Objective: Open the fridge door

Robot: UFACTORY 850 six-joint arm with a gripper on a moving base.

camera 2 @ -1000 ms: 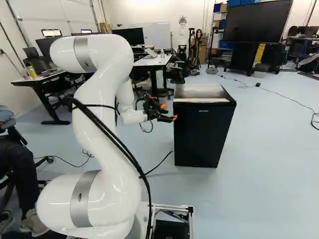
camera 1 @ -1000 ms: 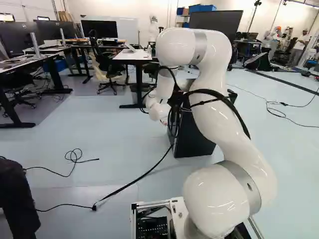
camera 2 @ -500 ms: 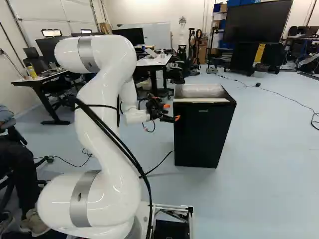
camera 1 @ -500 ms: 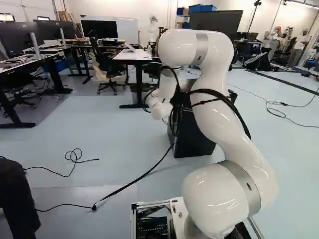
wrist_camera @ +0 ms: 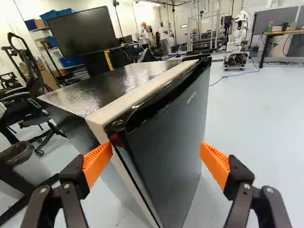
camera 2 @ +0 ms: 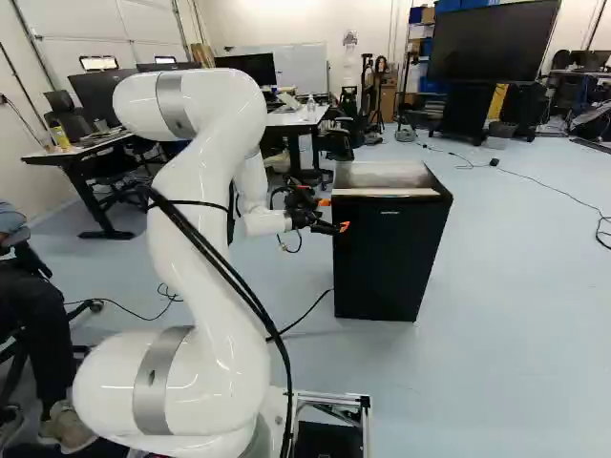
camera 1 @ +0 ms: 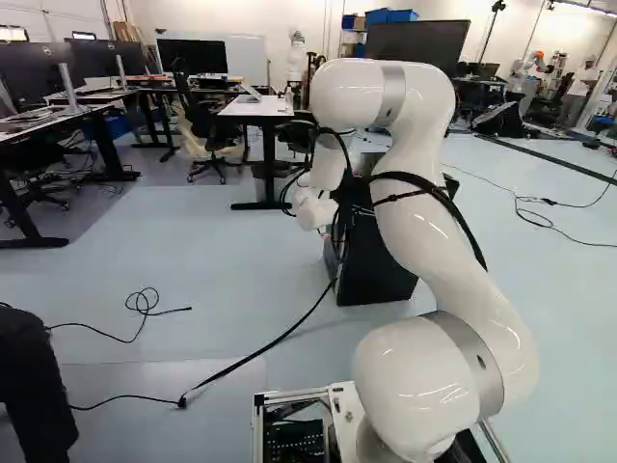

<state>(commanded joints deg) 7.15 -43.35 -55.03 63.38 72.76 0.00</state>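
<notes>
A black, box-shaped fridge with a glossy dark top stands upright on the floor, ahead of the black two-fingered pincer with orange pads and set at a slant to it. Its flat black door is closed, backed by a cream-coloured band along the top and near side. A dark recess runs below the band, with a small pale mark on the front. The door's near upper corner lies just beside one pad; whether they touch is unclear.
</notes>
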